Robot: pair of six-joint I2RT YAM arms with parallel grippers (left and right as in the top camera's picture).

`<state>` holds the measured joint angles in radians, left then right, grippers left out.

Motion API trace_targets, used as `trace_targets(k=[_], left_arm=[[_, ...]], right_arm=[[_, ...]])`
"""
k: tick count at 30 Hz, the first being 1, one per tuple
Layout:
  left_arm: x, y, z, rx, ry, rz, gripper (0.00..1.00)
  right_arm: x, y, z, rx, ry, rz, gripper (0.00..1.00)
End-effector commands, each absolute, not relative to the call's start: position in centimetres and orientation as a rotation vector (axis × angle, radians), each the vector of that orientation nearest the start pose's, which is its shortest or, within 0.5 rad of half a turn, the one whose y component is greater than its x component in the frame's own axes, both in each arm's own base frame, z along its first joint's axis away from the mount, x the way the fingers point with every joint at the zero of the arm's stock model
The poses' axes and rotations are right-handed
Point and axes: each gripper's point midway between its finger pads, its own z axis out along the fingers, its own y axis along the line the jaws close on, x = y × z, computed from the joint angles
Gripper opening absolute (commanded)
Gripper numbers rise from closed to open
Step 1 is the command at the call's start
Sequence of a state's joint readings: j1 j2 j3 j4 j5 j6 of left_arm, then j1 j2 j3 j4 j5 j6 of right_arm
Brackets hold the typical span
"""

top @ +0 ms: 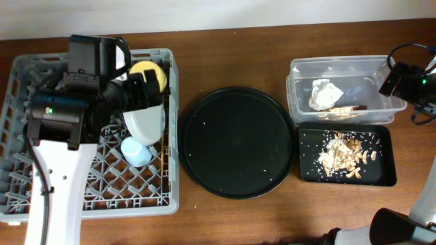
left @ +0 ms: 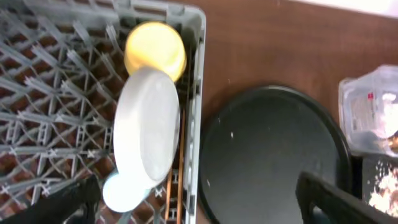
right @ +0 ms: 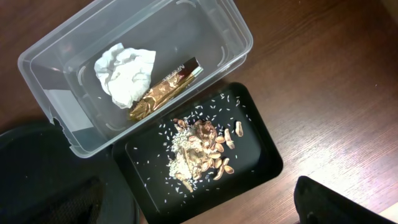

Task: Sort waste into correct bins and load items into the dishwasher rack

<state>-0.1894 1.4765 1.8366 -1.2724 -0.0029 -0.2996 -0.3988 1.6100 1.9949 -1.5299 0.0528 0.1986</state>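
By the rack (top: pixel 172 170) edge stands the plate (top: pixel 146 121); left claw (left: pixel 202 208), right claw (right: pixel 199 205) apart.

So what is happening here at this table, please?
Two robot arms are clearing up. The left end effector hangs open above the plate, which stands tilted in the dishwasher rack beside the yellow bowl, blue cup and chopsticks. The right end effector hovers open over the bins: napkin and gold wrapper lie in the clear tub, food scraps in the black tray. The round tray holds a few crumbs.
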Motion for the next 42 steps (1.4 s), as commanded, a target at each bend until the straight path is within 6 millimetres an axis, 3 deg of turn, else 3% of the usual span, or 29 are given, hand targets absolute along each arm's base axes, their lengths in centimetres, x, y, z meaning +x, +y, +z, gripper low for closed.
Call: trace_targets(k=[1,24,27,30,33,35,38,40,42], left_arm=[[34.1,-7.0,31.6,-0.128,2.543,-0.232,0.99],[33.7,-7.0,31.3,-0.129,2.561,-0.227,0.99],[33.7,-7.0,31.3,-0.129,2.561,-0.227,0.99],[33.7,-7.0,31.3,-0.129,2.561,-0.227,0.99],[33.7,-7.0,31.3,-0.129,2.561,-0.227,0.99],[33.7,-7.0,31.3,-0.130,2.560,-0.227,0.99],[33.7,-7.0,31.3,-0.129,2.561,-0.227,0.99],[33.7,-7.0,31.3,-0.129,2.561,-0.227,0.99],[33.7,-7.0,31.3,-0.130,2.560,-0.227,0.99]], right_arm=[[30.7,-14.2,30.2,0.810,2.593,-0.149,0.99],[30.9,-13.7,30.2,0.793,2.600,-0.145,0.99],[29.8,-11.5,33.0,0.703,2.530,-0.133,0.99],[27.7,-7.0,37.1,0.519,2.423,-0.086,0.99],[24.1,-1.5,42.2,0.250,2.237,-0.020,0.99],[20.8,-0.4,45.4,0.176,2.086,0.019,0.99],[17.3,-1.0,46.9,0.194,1.925,0.040,0.99],[16.7,-1.2,46.5,0.202,1.827,0.051,0.99],[16.8,-0.8,44.7,0.187,1.696,0.091,0.99]])
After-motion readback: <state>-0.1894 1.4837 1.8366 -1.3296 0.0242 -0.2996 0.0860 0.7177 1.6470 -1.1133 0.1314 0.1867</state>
